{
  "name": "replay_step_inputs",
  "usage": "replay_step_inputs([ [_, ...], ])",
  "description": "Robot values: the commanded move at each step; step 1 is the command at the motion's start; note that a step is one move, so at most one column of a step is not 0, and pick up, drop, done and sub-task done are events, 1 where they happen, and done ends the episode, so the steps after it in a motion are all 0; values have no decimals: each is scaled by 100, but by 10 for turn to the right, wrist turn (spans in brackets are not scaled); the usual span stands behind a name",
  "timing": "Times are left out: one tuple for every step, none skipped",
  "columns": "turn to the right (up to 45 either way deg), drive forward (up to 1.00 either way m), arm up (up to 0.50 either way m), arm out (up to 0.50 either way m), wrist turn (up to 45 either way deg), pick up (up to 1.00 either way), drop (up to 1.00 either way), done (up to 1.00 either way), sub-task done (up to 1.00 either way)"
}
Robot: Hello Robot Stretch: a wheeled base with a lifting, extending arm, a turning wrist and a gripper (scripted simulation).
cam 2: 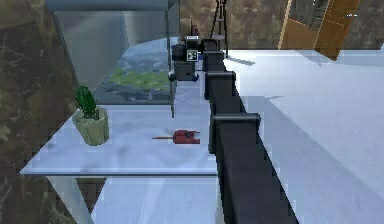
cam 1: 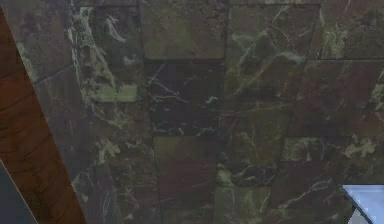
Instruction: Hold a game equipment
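Frankly, whether the gripper by the glass tank holds anything cannot be told.

A pale table carries a potted cactus and, farther back, a glass tank. Dark marble tiling adjoins a wooden panel.

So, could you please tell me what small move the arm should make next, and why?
Probably draw the dark square arm bar back a little. The jaws sit far out by the glass tank, while the small red-and-dark object, likely the game equipment, lies on the pale blue tabletop nearer in, beside the bar.
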Motion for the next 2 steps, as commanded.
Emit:
replay_step_inputs([
  [0, 0, -30, 0, 0, 0, 0, 0, 0],
  [0, 0, 0, 0, 0, 100, 0, 0, 0],
])
